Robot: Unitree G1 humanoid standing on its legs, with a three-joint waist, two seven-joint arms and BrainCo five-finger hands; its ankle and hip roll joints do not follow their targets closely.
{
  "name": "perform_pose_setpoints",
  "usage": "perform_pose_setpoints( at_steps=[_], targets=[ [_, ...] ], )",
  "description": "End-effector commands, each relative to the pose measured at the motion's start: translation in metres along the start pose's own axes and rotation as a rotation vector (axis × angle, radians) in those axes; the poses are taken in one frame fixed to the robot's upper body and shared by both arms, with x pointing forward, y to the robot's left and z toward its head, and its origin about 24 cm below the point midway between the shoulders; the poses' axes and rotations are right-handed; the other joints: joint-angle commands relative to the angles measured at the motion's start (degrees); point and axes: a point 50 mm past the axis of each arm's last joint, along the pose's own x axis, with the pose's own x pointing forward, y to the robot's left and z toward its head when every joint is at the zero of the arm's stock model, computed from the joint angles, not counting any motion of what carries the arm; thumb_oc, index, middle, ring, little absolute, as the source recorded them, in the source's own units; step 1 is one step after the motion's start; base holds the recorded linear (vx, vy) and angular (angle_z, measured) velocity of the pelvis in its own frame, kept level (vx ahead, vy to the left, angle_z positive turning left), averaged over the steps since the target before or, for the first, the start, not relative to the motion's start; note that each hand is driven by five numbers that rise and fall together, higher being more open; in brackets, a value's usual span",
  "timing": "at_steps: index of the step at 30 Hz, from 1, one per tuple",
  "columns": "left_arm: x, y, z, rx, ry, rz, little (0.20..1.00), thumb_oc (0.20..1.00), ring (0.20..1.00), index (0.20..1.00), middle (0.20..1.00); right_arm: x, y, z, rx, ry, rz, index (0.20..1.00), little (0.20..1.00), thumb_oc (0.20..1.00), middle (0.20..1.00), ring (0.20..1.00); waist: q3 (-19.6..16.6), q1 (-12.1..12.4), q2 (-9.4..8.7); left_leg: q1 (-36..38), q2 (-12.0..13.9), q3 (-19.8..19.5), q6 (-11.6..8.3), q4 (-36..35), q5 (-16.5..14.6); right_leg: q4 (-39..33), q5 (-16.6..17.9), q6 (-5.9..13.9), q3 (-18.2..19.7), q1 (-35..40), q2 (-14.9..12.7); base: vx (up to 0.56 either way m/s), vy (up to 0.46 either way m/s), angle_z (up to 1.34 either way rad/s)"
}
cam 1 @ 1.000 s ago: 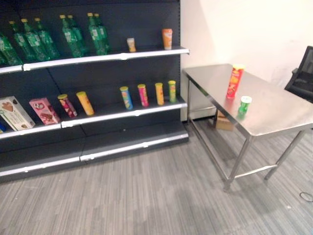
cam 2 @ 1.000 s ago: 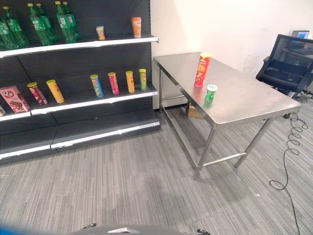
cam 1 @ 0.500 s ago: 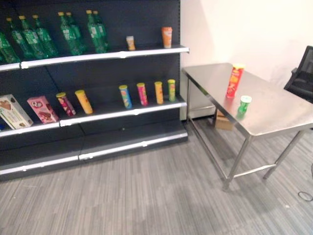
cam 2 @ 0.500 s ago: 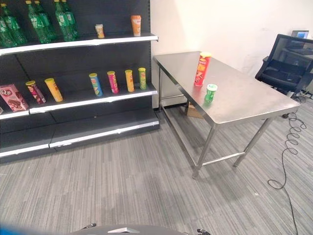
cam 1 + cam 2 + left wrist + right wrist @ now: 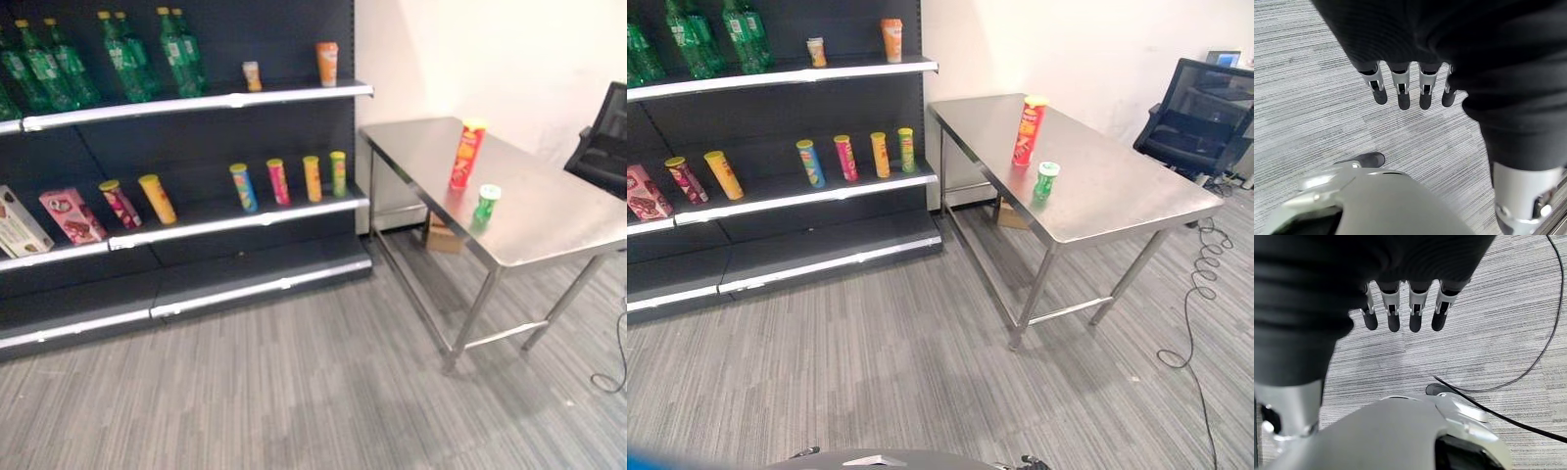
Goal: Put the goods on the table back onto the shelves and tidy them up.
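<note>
Since a second ago the whole head view has slid a little, so the camera has moved; the goods themselves sit as they did. Starting at the left, a dark shelving unit (image 5: 196, 196) stands against the wall on a grey striped carpet floor (image 5: 294, 392). Its top shelf (image 5: 196, 101) holds green bottles (image 5: 118, 54), about seven as far as can be counted where they overlap at the picture's edge, then a small pale cup (image 5: 253, 75) and an orange cup (image 5: 326, 63). The middle shelf (image 5: 235, 220) carries a white box (image 5: 15, 220), a pink box (image 5: 72, 215), two leaning tubes, one dark red (image 5: 120, 204) and one yellow (image 5: 158, 199), then four upright tubes in a row: blue (image 5: 242, 187), pink (image 5: 278, 182), orange (image 5: 312, 178) and green (image 5: 338, 173). The lowest shelf (image 5: 255, 279) is bare. To the right, against a white wall (image 5: 490, 49), stands a steel table whose tabletop (image 5: 549, 211) bears the two goods still off the shelves: a tall red tube (image 5: 466, 154) and, just beside it toward the front edge, a short green can (image 5: 484, 207). A cardboard box (image 5: 443, 235) sits on the floor under the table, and a black office chair (image 5: 1200, 117) stands at the far right. The left hand (image 5: 1400, 54) hangs over the carpet with fingers straight and empty; the right hand (image 5: 1400, 289) hangs likewise, fingers straight, holding nothing.
</note>
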Motion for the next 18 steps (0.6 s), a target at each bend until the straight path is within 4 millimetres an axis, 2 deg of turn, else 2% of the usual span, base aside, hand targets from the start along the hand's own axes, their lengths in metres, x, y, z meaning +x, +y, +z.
perform_pose_setpoints(
  at_steps=[1,7,10,12,14,16,18],
  targets=[
    [0.003,0.006,0.02,-0.014,-0.054,0.03,1.0,1.0,1.0,1.0,1.0,0.002,-0.001,0.016,-0.052,-0.042,0.021,1.0,1.0,1.0,1.0,1.0,0.3,-0.9,-2.25,0.6,-1.8,0.9,-0.63,-0.1,-4.0,-9.8,8.6,6.23,-2.8,2.8,-4.4,0.0,0.086,-0.11],
    [0.004,0.009,0.027,-0.02,-0.075,0.038,1.0,1.0,1.0,1.0,1.0,0.003,-0.004,0.026,-0.056,-0.061,0.015,1.0,1.0,1.0,1.0,1.0,1.0,-0.7,-1.89,-0.3,-2.9,0.5,0.68,-0.1,-4.2,-6.7,8.7,6.89,-1.3,-0.3,-5.4,0.0,0.082,-0.11],
    [0.004,0.013,0.033,-0.016,-0.088,0.047,1.0,1.0,1.0,1.0,1.0,0.004,-0.006,0.037,-0.057,-0.092,0.012,1.0,1.0,1.0,1.0,1.0,2.2,-0.6,-1.03,-0.3,-3.4,0.7,2.09,-0.1,-4.5,2.7,7.0,7.37,-1.3,-4.9,-6.5,0.02,0.165,-0.18],
    [0.004,0.014,0.033,-0.009,-0.087,0.049,1.0,1.0,1.0,1.0,1.0,0.004,-0.007,0.038,-0.054,-0.094,0.011,1.0,1.0,1.0,1.0,1.0,2.5,-0.7,-0.89,0.0,-3.6,0.6,2.3,-0.1,-4.6,5.7,6.8,7.51,-1.5,-6.0,-6.9,0.03,0.085,-0.09],
    [0.004,0.015,0.034,0.001,-0.089,0.049,1.0,1.0,1.0,1.0,1.0,0.004,-0.007,0.038,-0.045,-0.093,0.012,1.0,1.0,1.0,1.0,1.0,3.0,-1.1,-0.67,0.9,-3.9,0.4,2.71,-0.1,-4.9,10.5,8.0,7.78,-1.2,-8.5,-7.4,0.11,0.101,-0.04],
    [0.004,0.015,0.036,0.001,-0.097,0.047,1.0,1.0,1.0,1.0,1.0,0.004,-0.008,0.036,-0.043,-0.089,0.009,1.0,1.0,1.0,1.0,1.0,3.2,-1.4,-0.57,1.7,-4.1,0.0,2.69,-0.1,-5.6,9.6,8.7,7.31,-1.1,-9.9,-7.4,0.15,0.06,-0.1],
    [0.004,0.016,0.039,0.007,-0.104,0.048,1.0,1.0,1.0,1.0,1.0,0.004,-0.01,0.035,-0.035,-0.085,0.001,1.0,1.0,1.0,1.0,1.0,3.2,-2.0,-0.56,2.2,-4.2,-0.7,2.56,-0.1,-6.4,5.7,9.6,7.14,-0.4,-11.4,-6.4,0.14,-0.007,-0.09]
  ],
)
